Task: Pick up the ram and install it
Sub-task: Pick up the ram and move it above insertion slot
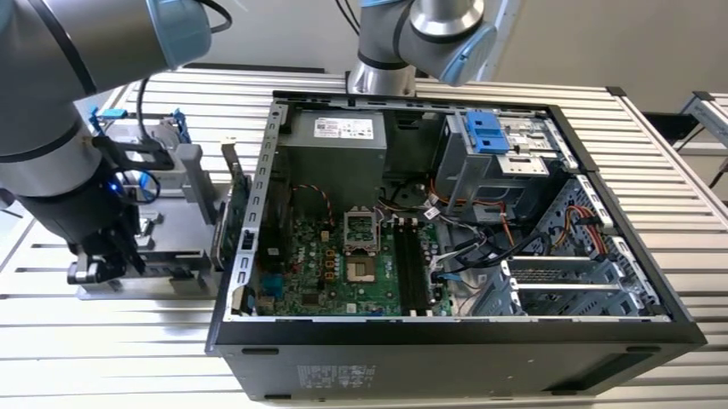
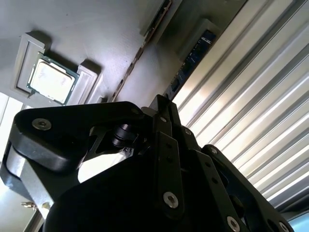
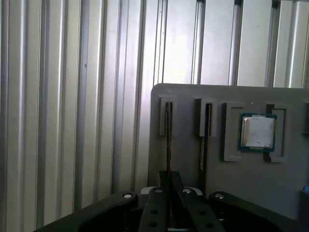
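Ram, a long, narrow, dark blue-green circuit-board stick (image 2: 193,60), stands on edge in a slot of the flat grey holder plate (image 3: 188,96). It lies straight ahead of the hand (image 3: 170,176) and in line with it, its near end just at the hand's tip. The hand is closed, but whether it is clamped on the stick cannot be told.

A second thin board (image 3: 206,130) stands in the next slot, just beside the hand's line. A square silver processor chip (image 3: 257,131) lies farther off on the same plate.

The stick looks light, stiff and thin, so it should lift easily, but it is probably fragile. Its chips and contact edge are likely best left untouched. A hold across its two flat faces near the upper edge, around the middle of its length, seems soundest to keep it from tilting.

In the exterior view the arm's dark wrist section hangs nearly upright, the hand pointing down, low over the holder on the ribbed aluminium surface (image 1: 136,358). The open black computer case (image 1: 455,341) and its green motherboard (image 1: 330,273) stand apart from the hand, on the exterior view's right.
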Tool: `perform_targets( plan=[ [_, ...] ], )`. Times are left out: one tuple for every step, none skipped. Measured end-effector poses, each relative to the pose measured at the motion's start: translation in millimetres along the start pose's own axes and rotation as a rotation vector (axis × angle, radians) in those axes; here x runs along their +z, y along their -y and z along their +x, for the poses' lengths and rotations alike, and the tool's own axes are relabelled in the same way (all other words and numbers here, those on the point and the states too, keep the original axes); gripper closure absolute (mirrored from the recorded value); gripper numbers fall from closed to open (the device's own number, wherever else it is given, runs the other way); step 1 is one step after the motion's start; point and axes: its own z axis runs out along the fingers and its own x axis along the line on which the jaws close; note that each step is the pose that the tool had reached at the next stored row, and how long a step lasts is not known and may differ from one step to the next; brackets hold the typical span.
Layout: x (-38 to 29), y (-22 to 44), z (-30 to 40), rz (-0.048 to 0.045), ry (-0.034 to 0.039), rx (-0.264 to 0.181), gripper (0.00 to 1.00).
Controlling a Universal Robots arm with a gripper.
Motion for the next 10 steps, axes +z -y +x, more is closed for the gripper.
perform_targets(
  plan=[
    [-0.5, 0.0, 0.0, 0.0001, 0.0, 0.0, 1.0],
    [-1.2, 0.0, 0.0, 0.0002, 0.0001, 0.0, 1.0],
    [-2.1, 0.0, 0.0, 0.0001, 0.0001, 0.0, 1.0],
    [-2.9, 0.0, 0.0, 0.0002, 0.0001, 0.0, 1.0],
    [-4.0, 0.0, -0.1, 0.0001, 0.0001, 0.0, 1.0],
    [-4.9, 0.0, -0.1, 0.0002, 0.0001, 0.0, 1.0],
    [-5.7, 0.0, -0.1, 0.0002, 0.0001, 0.0, 1.0],
    [-6.6, -0.1, -0.1, 0.0001, 0.0, 0.0, 1.0],
    [-7.2, -0.1, -0.1, 0.0002, 0.0001, 0.0, 1.0],
    [-8.0, -0.1, -0.1, 0.0002, 0.0001, 0.0, 1.0]
  ],
)
